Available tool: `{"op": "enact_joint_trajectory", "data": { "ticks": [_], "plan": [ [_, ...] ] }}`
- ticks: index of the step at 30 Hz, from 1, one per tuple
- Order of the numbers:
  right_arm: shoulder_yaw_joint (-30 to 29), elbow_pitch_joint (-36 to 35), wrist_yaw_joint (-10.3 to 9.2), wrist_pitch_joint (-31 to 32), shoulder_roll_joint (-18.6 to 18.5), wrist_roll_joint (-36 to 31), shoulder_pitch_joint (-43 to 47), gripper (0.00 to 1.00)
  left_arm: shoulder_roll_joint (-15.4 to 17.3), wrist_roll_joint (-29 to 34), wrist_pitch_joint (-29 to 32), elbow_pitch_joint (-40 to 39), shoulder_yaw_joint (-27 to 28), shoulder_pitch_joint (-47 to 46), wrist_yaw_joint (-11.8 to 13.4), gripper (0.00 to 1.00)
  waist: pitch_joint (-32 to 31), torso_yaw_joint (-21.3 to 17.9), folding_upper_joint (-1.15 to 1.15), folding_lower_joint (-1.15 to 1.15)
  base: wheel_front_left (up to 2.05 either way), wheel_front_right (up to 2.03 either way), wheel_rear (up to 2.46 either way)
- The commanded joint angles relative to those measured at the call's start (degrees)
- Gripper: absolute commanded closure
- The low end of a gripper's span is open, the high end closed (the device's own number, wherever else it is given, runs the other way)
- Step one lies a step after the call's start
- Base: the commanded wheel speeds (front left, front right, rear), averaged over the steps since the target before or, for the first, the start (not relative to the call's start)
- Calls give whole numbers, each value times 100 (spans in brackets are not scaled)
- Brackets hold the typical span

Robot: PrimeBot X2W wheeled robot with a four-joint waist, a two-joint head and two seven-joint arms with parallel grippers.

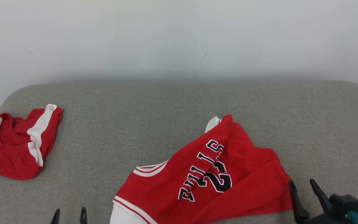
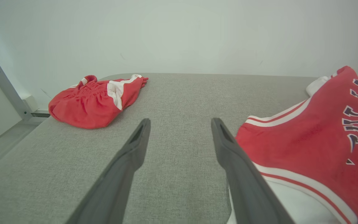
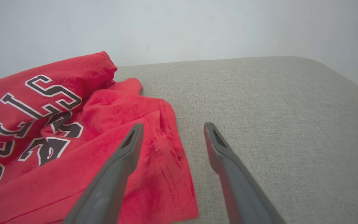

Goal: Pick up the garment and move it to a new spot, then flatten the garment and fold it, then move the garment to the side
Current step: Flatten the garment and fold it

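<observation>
Nearest you, left gripper (image 1: 69, 212) and right gripper (image 1: 301, 182) stand wide open and empty, flanking the jersey (image 1: 216, 177), which lies rumpled at the pad's (image 1: 166, 105) front edge. To flatten it, pinch one layer each side and draw apart; ignore the shorts (image 1: 14, 146), far left.

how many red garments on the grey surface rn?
2. A jersey with lettering lies rumpled at the near edge, right of centre. A pair of shorts with white stripes sits bunched at the far left. The rumpled folds could hide something small.
</observation>
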Motion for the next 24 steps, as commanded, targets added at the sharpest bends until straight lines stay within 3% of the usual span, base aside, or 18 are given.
{"op": "enact_joint_trajectory", "data": {
  "ticks": [1,10,18,24],
  "plan": [
    [-45,-83,-14,-26,54,-54,140,0,-26,-14,-18,44,-39,120,-19,0,-3,-8,0,0,0,0,0],
    [-334,-563,-14,-27,287,-212,872,0,18,-207,-18,500,-484,341,-94,0,31,-12,0,0,0,0,0],
    [-68,-320,-14,-27,146,-238,458,0,298,-734,-18,1239,-1285,67,-83,0,78,-2,0,0,0,0,0],
    [112,-36,-14,-28,51,-204,153,0,468,-1069,21,1833,-1589,-130,-84,0,127,15,0,0,0,0,0]
  ]
}}
